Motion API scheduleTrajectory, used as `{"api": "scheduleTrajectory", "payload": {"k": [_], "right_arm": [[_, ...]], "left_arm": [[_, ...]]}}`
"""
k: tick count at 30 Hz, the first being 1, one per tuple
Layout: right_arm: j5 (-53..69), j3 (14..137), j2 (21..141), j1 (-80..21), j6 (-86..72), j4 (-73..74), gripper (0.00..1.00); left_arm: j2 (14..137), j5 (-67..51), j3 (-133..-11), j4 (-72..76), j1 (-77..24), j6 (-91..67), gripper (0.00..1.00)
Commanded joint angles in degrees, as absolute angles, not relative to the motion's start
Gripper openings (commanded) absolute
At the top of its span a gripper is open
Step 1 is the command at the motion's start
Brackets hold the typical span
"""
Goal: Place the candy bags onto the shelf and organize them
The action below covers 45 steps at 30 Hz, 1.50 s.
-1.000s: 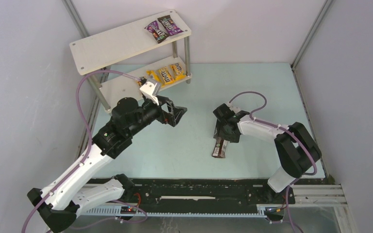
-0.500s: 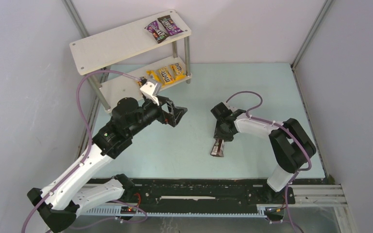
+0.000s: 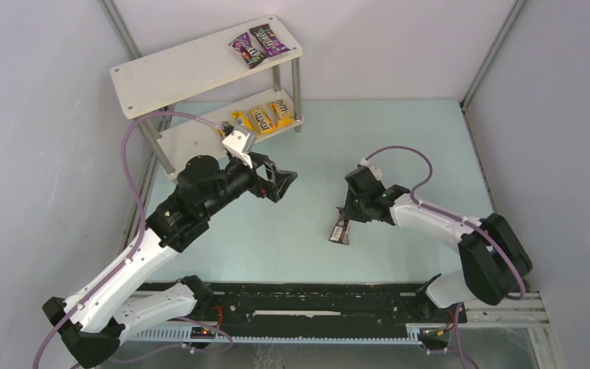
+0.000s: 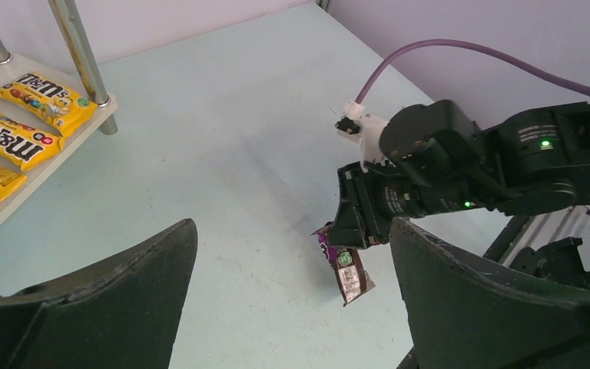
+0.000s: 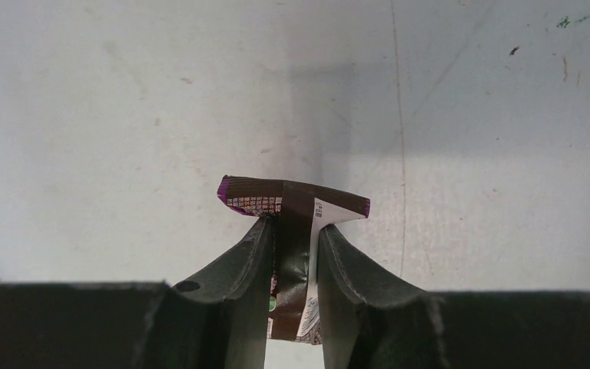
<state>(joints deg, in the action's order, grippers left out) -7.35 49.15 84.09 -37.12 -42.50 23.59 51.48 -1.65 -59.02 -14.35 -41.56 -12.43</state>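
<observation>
My right gripper (image 3: pixel 347 217) is shut on a dark brown candy bag (image 3: pixel 340 231), pinched between both fingers in the right wrist view (image 5: pixel 296 207) and hanging a little above the table, also seen in the left wrist view (image 4: pixel 346 270). My left gripper (image 3: pixel 283 183) is open and empty, hovering in front of the shelf (image 3: pixel 192 65). Two purple bags (image 3: pixel 258 44) lie on the shelf's top board at its right end. Yellow bags (image 3: pixel 260 118) lie in a row on the lower board, also in the left wrist view (image 4: pixel 23 115).
The shelf's metal legs (image 3: pixel 296 84) stand at the back left of the pale green table (image 3: pixel 399 154). Grey enclosure walls close the left, right and back. A black rail (image 3: pixel 315 300) runs along the near edge.
My right gripper has lifted the brown bag off the table and swung; the bag now hangs tilted from its fingers. The left arm has barely moved.
</observation>
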Motion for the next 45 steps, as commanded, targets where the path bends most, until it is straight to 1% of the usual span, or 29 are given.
{"api": "scheduleTrajectory", "payload": {"k": [1, 9, 14, 18, 20, 24, 29, 33, 38, 45], "right_arm": [[-4.9, 47.0, 76.8, -37.8, -42.4, 19.0, 0.33], [-2.9, 43.7, 62.9, -38.0, -44.5, 20.5, 0.33], [-3.2, 43.7, 54.2, -37.9, -45.0, 22.2, 0.33], [-2.9, 43.7, 48.7, -37.8, -45.5, 22.7, 0.32], [-2.4, 43.7, 47.0, -37.8, -45.9, 22.8, 0.32], [-1.4, 43.7, 45.4, -37.9, -46.4, 22.1, 0.32], [-0.6, 43.7, 45.8, -38.2, -46.4, 19.8, 0.32], [-0.6, 43.7, 46.0, -38.2, -46.2, 18.8, 0.32], [-0.6, 43.7, 45.4, -38.1, -46.3, 18.1, 0.32], [-0.7, 43.7, 44.5, -38.2, -46.1, 18.5, 0.32]], "left_arm": [[50.5, -1.7, -59.8, -13.2, -42.5, -11.8, 1.0], [52.7, -5.5, -58.2, -10.6, -42.7, -16.1, 1.0], [58.4, -17.8, -57.4, -6.7, -42.7, -26.0, 0.99], [65.2, -28.1, -54.2, -0.5, -42.7, -36.2, 0.9], [68.2, -31.1, -52.6, 3.3, -42.8, -40.5, 0.9], [71.7, -32.7, -50.6, 6.8, -44.1, -45.5, 0.9], [73.0, -30.9, -50.5, 7.1, -47.0, -46.6, 0.89], [73.7, -29.1, -50.3, 7.1, -48.9, -47.3, 0.83], [73.9, -25.9, -50.0, 6.0, -51.7, -45.8, 0.72], [72.1, -17.9, -53.5, -3.0, -53.8, -38.8, 0.45]]}}
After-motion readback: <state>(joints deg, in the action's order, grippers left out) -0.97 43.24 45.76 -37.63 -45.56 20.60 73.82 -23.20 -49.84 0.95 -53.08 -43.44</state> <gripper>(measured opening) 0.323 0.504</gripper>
